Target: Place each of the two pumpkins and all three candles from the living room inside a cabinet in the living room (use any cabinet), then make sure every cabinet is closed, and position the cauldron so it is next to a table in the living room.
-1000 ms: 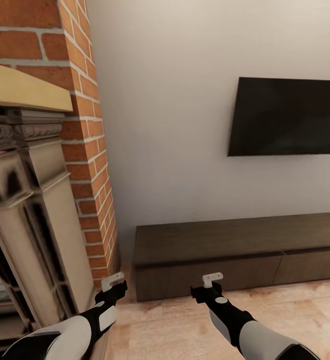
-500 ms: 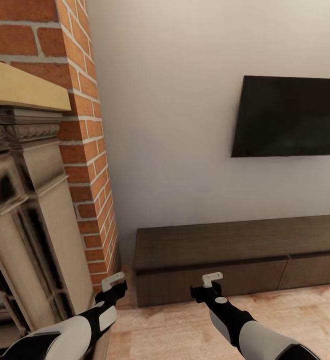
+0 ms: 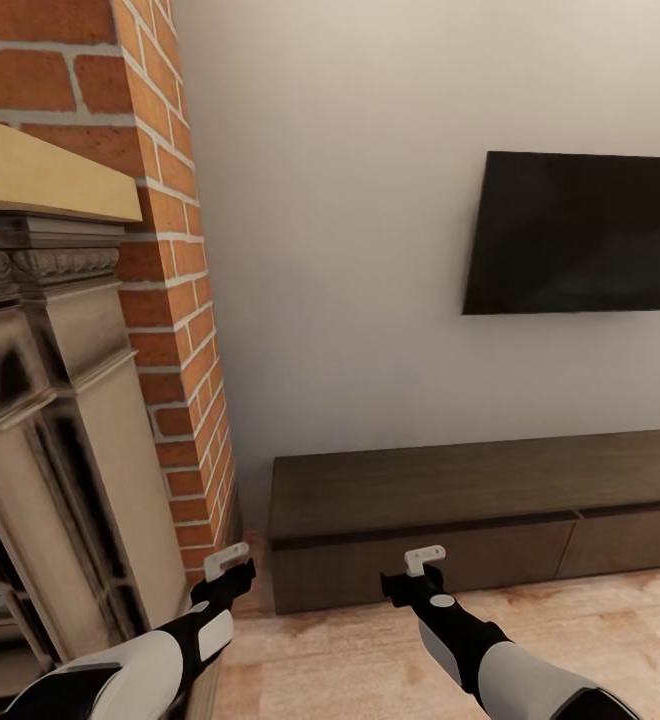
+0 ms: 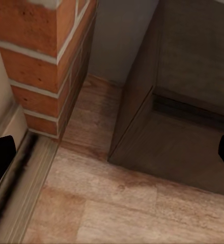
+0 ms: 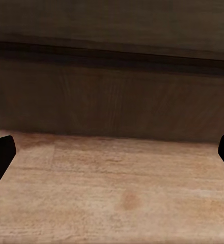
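Where the brick chimney breast point(image 3: 175, 300) met the pale wall point(image 3: 340, 250), the cabinet point(image 3: 470, 500) stood low against that wall, long and dark brown, with 2 drawer fronts in view, both shut flush. It sat on the wooden floor point(image 3: 370, 660), its near end close to the brick corner but not touching it. A black television point(image 3: 575, 235) hung on the wall above the cabinet, well apart from its top. At the head view's left edge stood the stone fireplace surround point(image 3: 60, 430) under a light wooden mantel point(image 3: 40, 175).

Both arms reached forward and low over the floor. The left gripper point(image 3: 226, 562) hung beside the brick corner, and the right gripper point(image 3: 425, 558) hung just in front of the cabinet's left drawer front. In the left wrist view the 2 dark fingertips point(image 4: 0, 162) sat at opposite edges, spread wide with nothing between them, looking at the cabinet's end point(image 4: 183, 127), the brick corner point(image 4: 40, 66) and the floor between. In the right wrist view the fingertips point(image 5: 0, 157) were likewise far apart and empty, facing the drawer front point(image 5: 112, 101) and the floorboards point(image 5: 117, 193) beneath it.
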`<state>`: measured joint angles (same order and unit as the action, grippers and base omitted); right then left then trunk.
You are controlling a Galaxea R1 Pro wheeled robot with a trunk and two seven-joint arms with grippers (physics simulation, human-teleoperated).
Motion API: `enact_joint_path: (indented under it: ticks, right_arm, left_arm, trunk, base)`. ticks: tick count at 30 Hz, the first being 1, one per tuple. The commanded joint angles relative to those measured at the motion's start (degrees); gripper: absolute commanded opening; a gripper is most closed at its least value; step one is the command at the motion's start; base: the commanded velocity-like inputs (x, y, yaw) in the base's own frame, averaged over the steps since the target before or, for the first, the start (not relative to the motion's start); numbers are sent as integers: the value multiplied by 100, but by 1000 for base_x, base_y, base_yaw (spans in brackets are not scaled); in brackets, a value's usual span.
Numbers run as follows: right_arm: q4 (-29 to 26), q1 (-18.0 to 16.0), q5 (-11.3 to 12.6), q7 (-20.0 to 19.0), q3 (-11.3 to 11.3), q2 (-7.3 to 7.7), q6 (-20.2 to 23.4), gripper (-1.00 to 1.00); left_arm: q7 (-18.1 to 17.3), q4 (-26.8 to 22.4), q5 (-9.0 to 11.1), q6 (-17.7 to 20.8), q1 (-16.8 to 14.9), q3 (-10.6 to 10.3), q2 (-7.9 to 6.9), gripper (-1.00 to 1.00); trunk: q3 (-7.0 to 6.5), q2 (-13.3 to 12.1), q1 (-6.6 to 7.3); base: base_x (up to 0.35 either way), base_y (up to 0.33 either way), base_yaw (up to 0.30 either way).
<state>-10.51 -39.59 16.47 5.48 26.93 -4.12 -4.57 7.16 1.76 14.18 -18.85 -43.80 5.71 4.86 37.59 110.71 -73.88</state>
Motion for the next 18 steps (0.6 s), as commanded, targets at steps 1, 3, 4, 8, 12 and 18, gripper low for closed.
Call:
enact_joint_path:
  ticks: [1,3,4,8,12,18]
  right_arm:
    - [10,-5,48,24,48,-1,-15,100]
    - [12,-5,44,25,49,-1,19,100]
    - [15,-4,42,24,49,-1,96,100]
    - [15,-4,49,24,43,-2,167,100]
    - [14,-5,86,25,35,-2,172,100]
    - [14,-3,694,56,9,0,170,100]
  left_arm:
    - [-5,16,-12,-32,-10,47,-4,100]
    - [-15,12,-12,-26,-10,51,-13,100]
    - [-19,6,-12,-17,-11,52,-24,100]
    - [-29,-2,-6,53,-14,53,-37,100]
    - [-34,-162,-4,384,-16,53,-31,100]
    - [-54,-1438,-10,1586,-15,33,62,100]
  trunk:
    - [6,3,1]
    - [6,3,1]
    - [6,3,1]
    - [6,3,1]
    - [6,3,1]
    - [6,3,1]
  base:
    - [0,0,0]
    - [0,0,0]
    - [0,0,0]
    - [0,0,0]
    - [0,0,0]
    - [0,0,0]
